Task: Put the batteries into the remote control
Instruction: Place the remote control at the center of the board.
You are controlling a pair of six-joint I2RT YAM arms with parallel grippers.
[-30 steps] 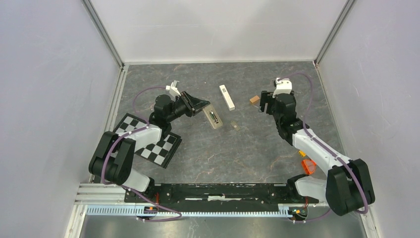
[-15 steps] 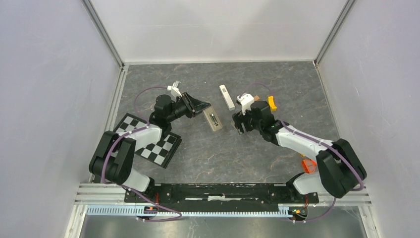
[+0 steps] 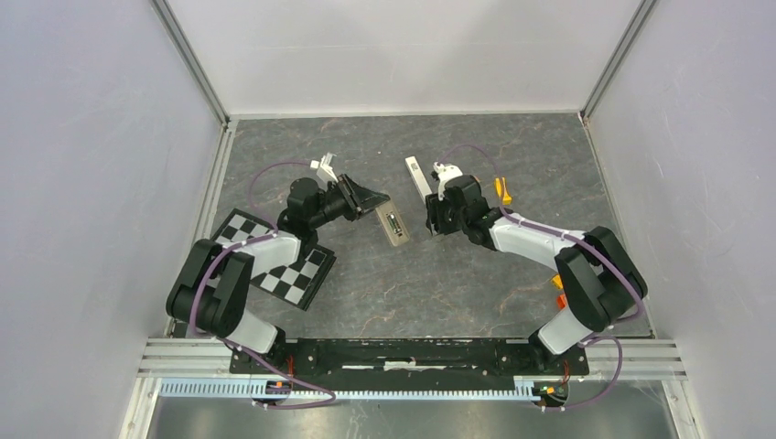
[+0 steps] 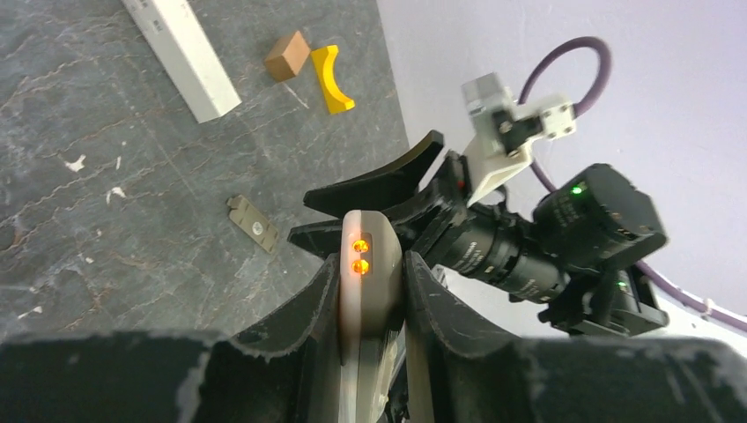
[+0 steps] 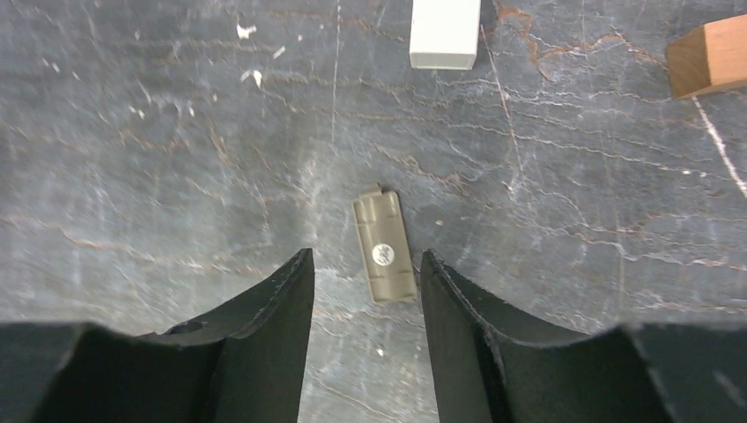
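My left gripper [image 4: 370,264] is shut on the remote control [image 4: 370,295], held flat with two orange lights at its far end. From above, the remote control [image 3: 393,224] juts from the left gripper [image 3: 373,203] with its grey-olive back up. The batteries show only as a dark thin shape in its recess [image 3: 394,222]. A small grey-olive cover plate [image 5: 385,247] lies flat on the table. My right gripper [image 5: 366,257] hangs just over it, open, its fingers either side of the plate's near end and apart from it. The right gripper [image 3: 437,227] hides the plate from above.
A long white bar [image 3: 419,178] lies behind the right gripper. A brown block [image 5: 709,53] and a yellow curved piece [image 4: 331,79] sit to its right. A checkerboard [image 3: 274,256] lies under the left arm. Orange bits [image 3: 558,282] lie near the right arm's base.
The right arm swung left from the brown block to above the cover plate, and its jaws narrowed. The left arm and the remote control stayed put.
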